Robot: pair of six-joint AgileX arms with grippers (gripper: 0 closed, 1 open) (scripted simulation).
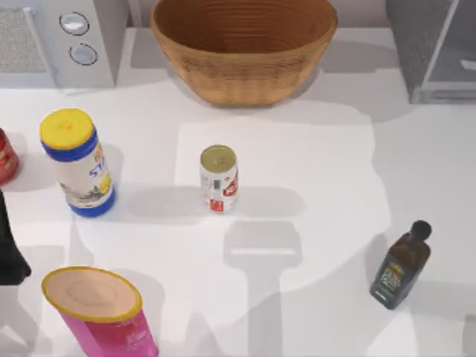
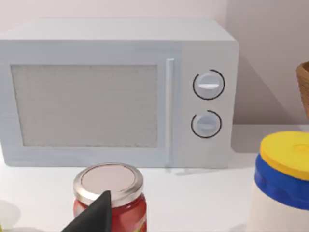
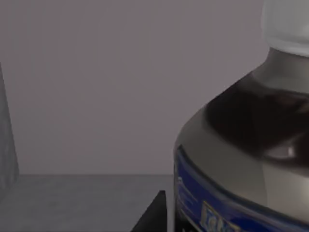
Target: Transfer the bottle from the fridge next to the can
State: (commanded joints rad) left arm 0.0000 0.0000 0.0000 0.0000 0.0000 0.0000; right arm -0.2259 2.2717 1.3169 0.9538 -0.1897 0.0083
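The bottle [image 3: 241, 145] stands inside the fridge [image 3: 87, 92], very close in the right wrist view, with a white cap, dark liquid and a blue label. A dark part of my right gripper [image 3: 153, 215] sits right beside the bottle's lower body. From above, the fridge [image 1: 435, 52] is the dark-grey box at the back right. The can [image 1: 219, 178], white and red with a gold top, stands upright mid-table. My left arm [image 1: 9, 249] is parked at the left edge, and its gripper [image 2: 91, 217] faces a red jar.
A wicker basket [image 1: 244, 44] is at the back centre and a light-grey two-knob appliance [image 1: 59, 41] at the back left. A yellow-lidded canister [image 1: 78, 163], a red jar [image 1: 6, 155] and a pink container [image 1: 104, 316] stand left. A dark olive bottle [image 1: 401, 268] stands right.
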